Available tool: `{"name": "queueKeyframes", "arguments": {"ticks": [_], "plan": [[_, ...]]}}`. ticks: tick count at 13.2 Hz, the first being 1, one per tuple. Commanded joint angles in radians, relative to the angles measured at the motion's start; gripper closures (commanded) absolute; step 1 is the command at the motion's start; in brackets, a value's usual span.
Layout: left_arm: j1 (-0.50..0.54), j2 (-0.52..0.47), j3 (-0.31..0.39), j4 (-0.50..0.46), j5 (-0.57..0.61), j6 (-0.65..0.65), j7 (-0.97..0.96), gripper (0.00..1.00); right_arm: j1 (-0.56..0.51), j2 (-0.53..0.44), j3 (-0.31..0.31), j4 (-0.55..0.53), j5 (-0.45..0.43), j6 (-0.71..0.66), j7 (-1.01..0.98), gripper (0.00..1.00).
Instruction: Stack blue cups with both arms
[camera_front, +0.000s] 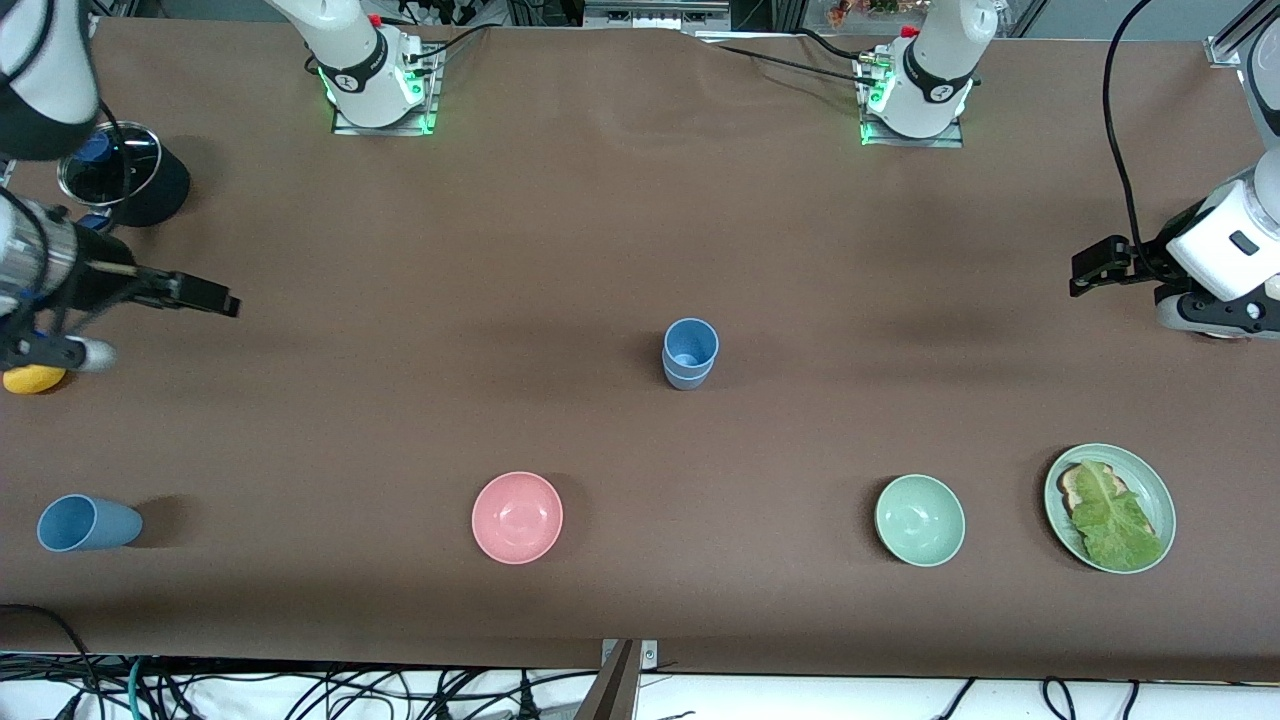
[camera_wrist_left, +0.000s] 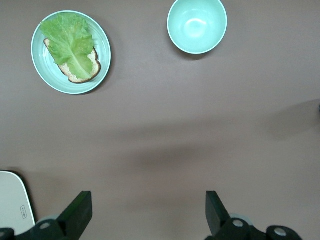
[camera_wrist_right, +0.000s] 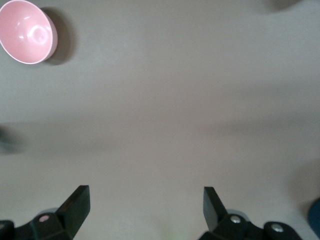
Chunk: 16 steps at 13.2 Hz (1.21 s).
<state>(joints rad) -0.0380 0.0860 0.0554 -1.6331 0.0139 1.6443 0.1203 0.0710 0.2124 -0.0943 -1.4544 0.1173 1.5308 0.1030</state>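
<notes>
Nearest the front camera, along one row, are seen a sky-blue plastic cup lying on its side (camera_front: 88, 523) at the right arm's end of the table, a pink round bowl (camera_front: 517, 517), a pale green round bowl (camera_front: 919, 520), and a pale green plate carrying bread and a lettuce leaf (camera_front: 1109, 507) at the left arm's end. At mid-table, farther from the camera than the bowls, a pair of blue tapered plastic cups (camera_front: 689, 353) is seen upright and already nested, one inside the other.

The left gripper (camera_wrist_left: 149, 212) is held over bare brown tablecloth (camera_front: 640, 230) at the left arm's end, its fingers spread wide with nothing between them. The right gripper (camera_wrist_right: 145, 210) is held over the cloth at the right arm's end, likewise spread and empty. Beside the right arm, a dark glass-topped pot (camera_front: 122, 173) and a yellow object (camera_front: 33, 379) are seen.

One stacking step is judged complete, with both arms drawn well apart from the stack. If the tipped cup is meant to join it, the next move would call for the right gripper to be lowered over that cup, closed across its wall, and the cup righted before being carried to the stack.
</notes>
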Motion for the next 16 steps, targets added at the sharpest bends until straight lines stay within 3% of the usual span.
{"name": "queueKeyframes", "arguments": {"ticks": [1, 5, 16], "plan": [[-0.01, -0.005, 0.011, 0.002, -0.015, -0.011, 0.001, 0.0, -0.039, -0.088, 0.059, -0.086, -0.071, 0.014, -0.013, 0.0], [-0.01, -0.005, 0.011, 0.002, -0.015, -0.011, 0.001, 0.0, -0.039, -0.091, 0.105, -0.083, -0.149, 0.008, -0.014, 0.0], [-0.01, 0.001, 0.011, 0.002, -0.015, -0.011, 0.001, 0.0, -0.04, -0.073, 0.099, -0.037, -0.137, -0.014, -0.129, 0.0]]}}
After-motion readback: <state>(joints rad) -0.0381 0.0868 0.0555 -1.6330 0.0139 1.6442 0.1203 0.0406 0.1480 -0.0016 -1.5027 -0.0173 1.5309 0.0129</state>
